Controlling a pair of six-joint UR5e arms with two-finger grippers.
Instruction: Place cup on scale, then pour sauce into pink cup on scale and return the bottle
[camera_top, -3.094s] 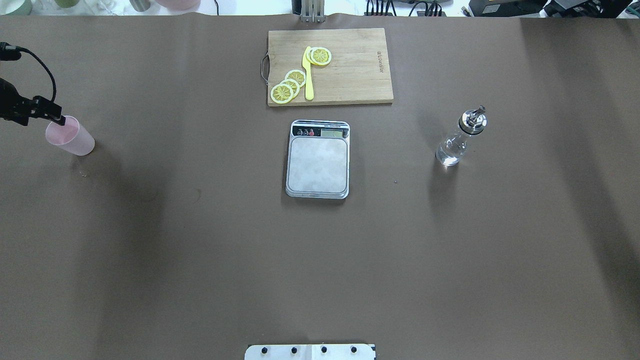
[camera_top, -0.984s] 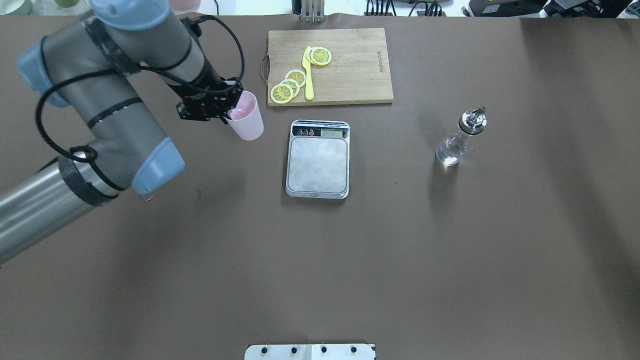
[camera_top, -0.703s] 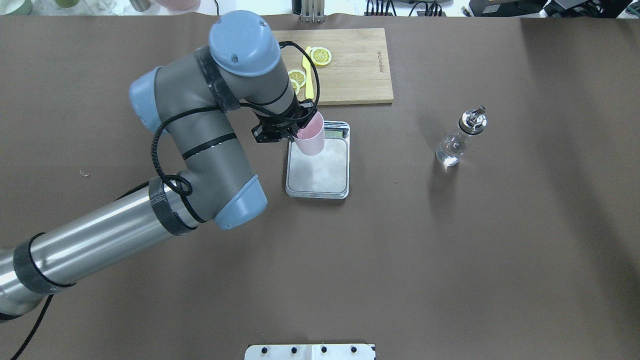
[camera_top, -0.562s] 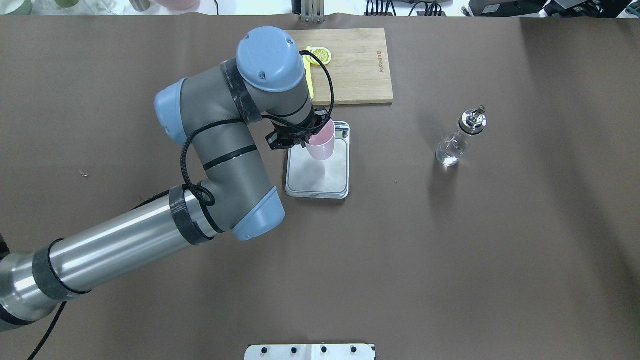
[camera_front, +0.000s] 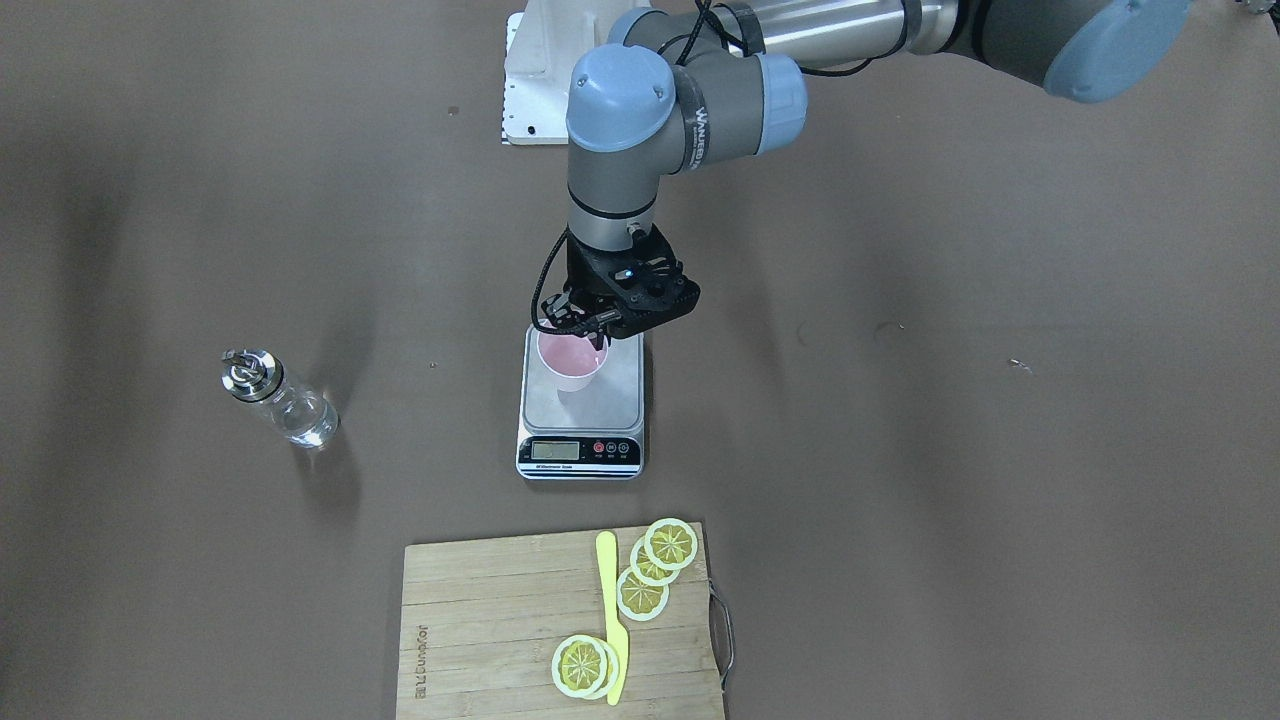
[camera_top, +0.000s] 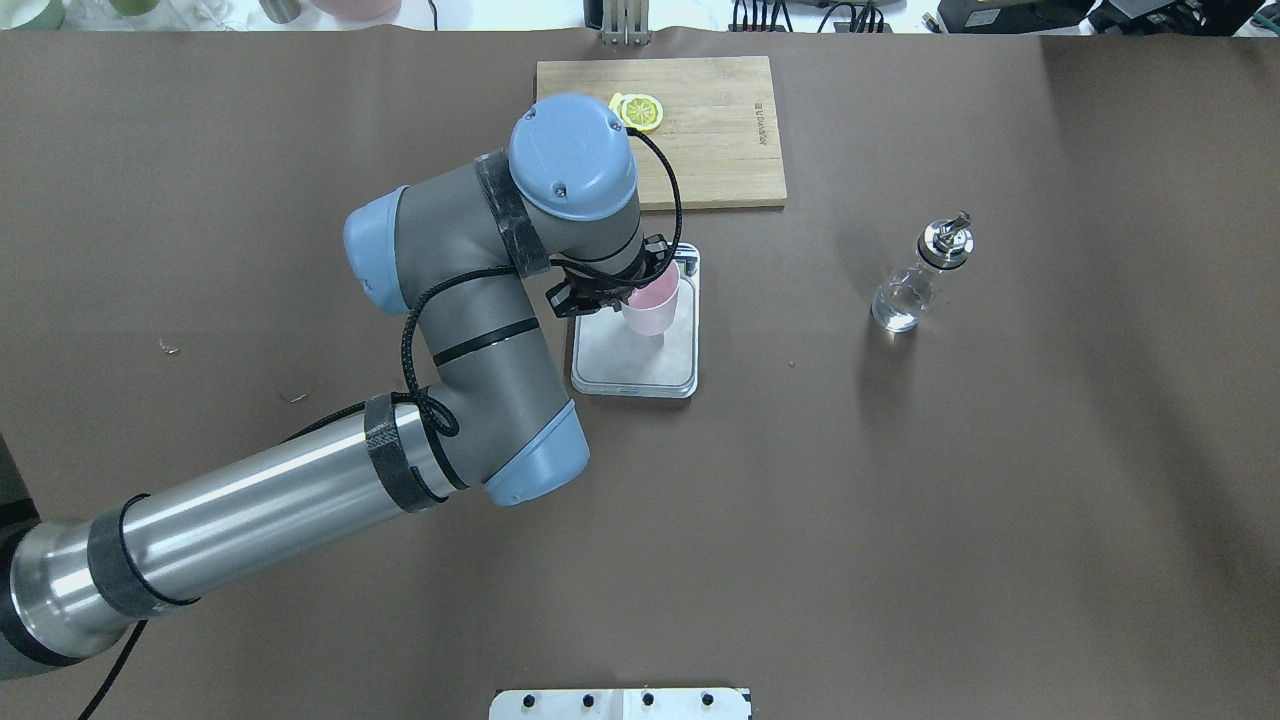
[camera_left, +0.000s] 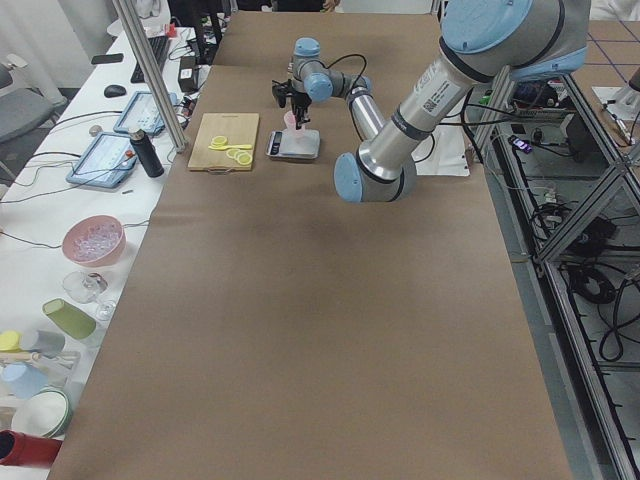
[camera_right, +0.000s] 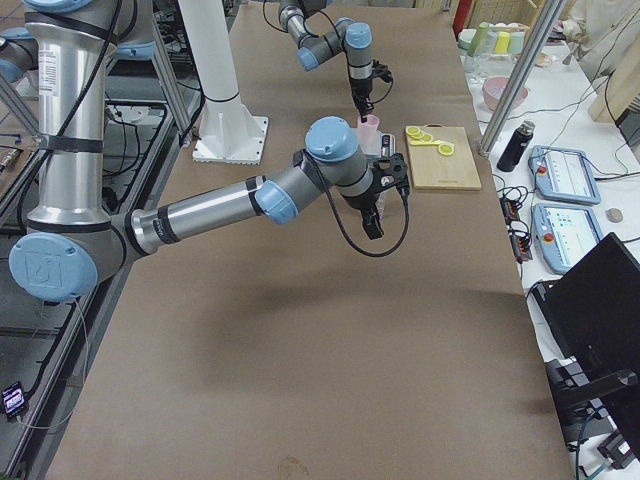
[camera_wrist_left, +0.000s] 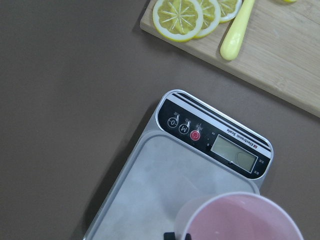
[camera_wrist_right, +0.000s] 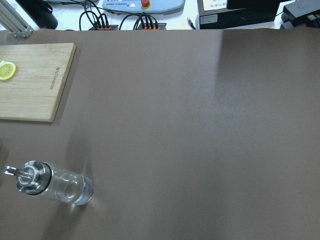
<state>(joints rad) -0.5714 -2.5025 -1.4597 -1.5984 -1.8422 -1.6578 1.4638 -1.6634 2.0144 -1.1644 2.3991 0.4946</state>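
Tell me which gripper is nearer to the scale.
Left. The left gripper holds the cup just over the scale; the right gripper hangs raised, away toward the bottle.

I am watching one brown table (camera_top: 900, 550) through six cameras. The overhead one is looking forward and down from behind the robot. The front-facing one is looking steeply down from the opposite side, so both are sharing the scale (camera_top: 636, 360), the cutting board (camera_top: 720, 130) and the bottle (camera_top: 905, 295), each view turned end for end against the other. The two end cameras are looking along the table from far off. The left wrist camera is sitting close above the scale, and the right wrist camera is looking down on the bottle and the board's corner.
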